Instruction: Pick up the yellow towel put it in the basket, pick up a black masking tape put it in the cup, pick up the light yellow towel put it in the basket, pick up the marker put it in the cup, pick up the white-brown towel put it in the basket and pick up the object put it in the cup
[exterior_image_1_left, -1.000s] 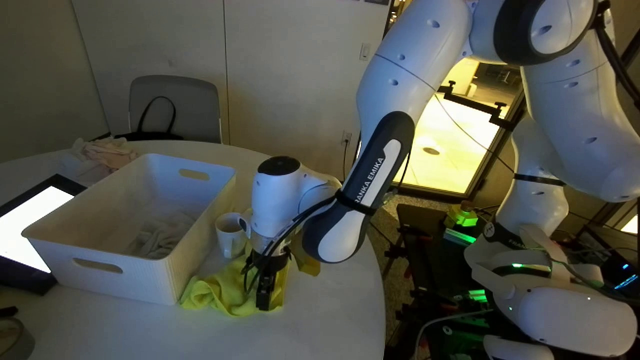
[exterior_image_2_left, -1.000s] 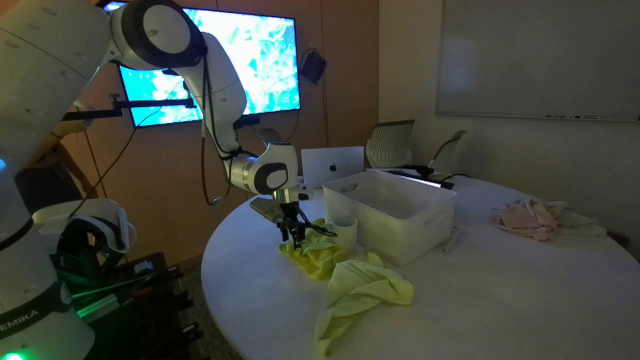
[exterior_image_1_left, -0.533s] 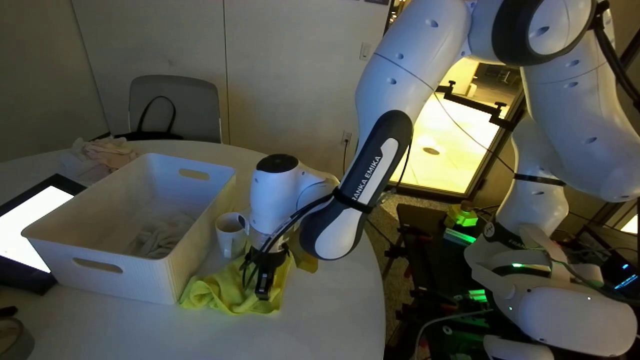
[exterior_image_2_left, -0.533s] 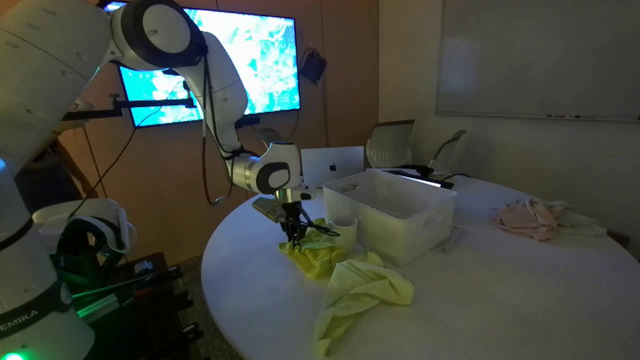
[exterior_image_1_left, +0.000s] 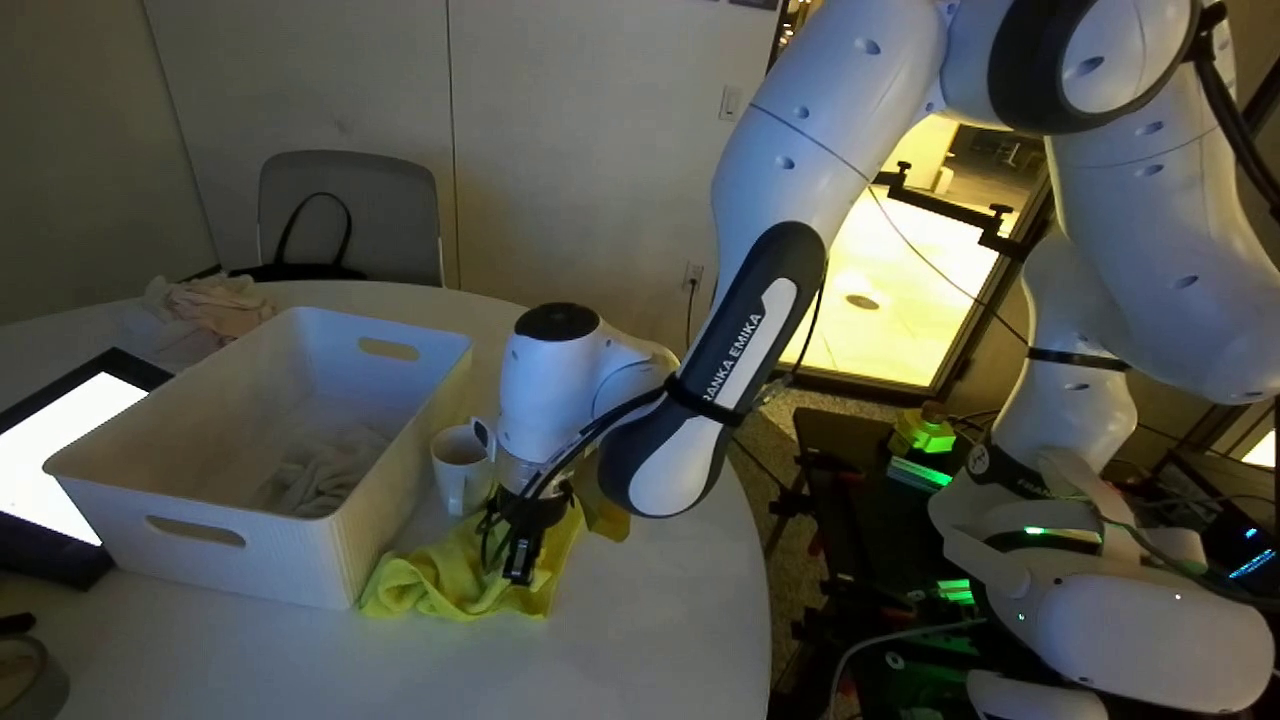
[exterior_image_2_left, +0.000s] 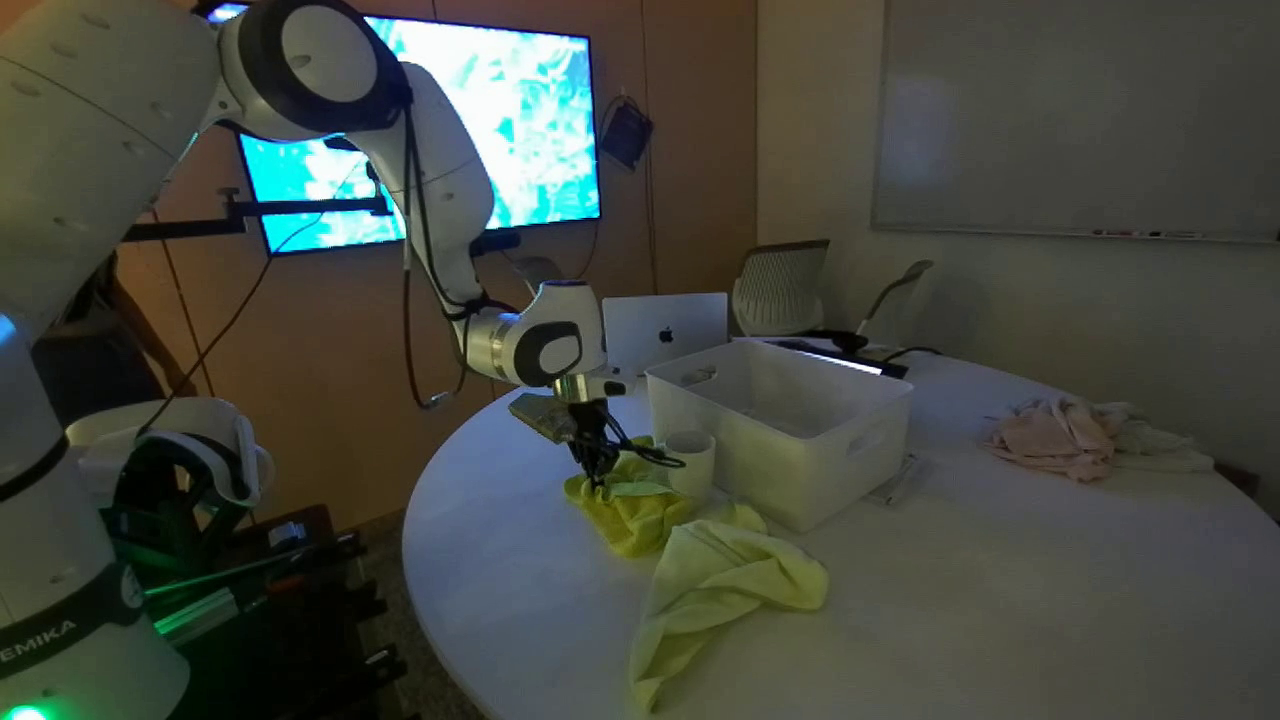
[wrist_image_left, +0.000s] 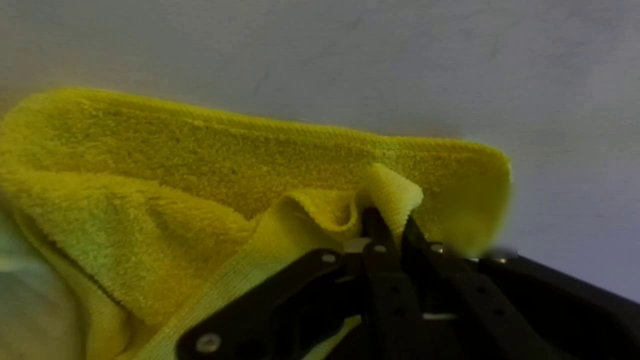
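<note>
1. Currently, the gripper (wrist_image_left: 394, 227) is pinching a fold of the yellow towel (wrist_image_left: 175, 145); its fingers (wrist_image_left: 384, 272) are sitting nearly together, and a bit of the cloth is poking out past the tips.
2. Most of that towel is lying bunched on the table (exterior_image_1_left: 640, 660), just outside the basket (exterior_image_1_left: 255, 570); whether it is touching the basket's corner, I cannot tell.
3. Above it, the arm (exterior_image_1_left: 745, 350) is reaching down, with the gripper pointing at the tabletop.
4. The cup (exterior_image_2_left: 690, 465) is standing upright just beside the basket's long wall, close to the yellow towel.
5. The light yellow towel (exterior_image_2_left: 720, 580) is lying crumpled on the table near the yellow one, in an exterior view.
6. Inside the basket, a whitish cloth (exterior_image_1_left: 325, 475) is resting on the bottom.
7. Well apart from the gripper, a pink cloth (exterior_image_2_left: 1055, 440) and a white cloth (exterior_image_2_left: 1155, 447) are lying together in both exterior views.
8. A roll of tape (exterior_image_1_left: 52, 685) is sitting at the edge of an exterior view, partly cut off, near a dark thing (exterior_image_1_left: 15, 624) too small to make out.
9. A screen (exterior_image_1_left: 60, 460) is glowing white just beside the basket.
</note>
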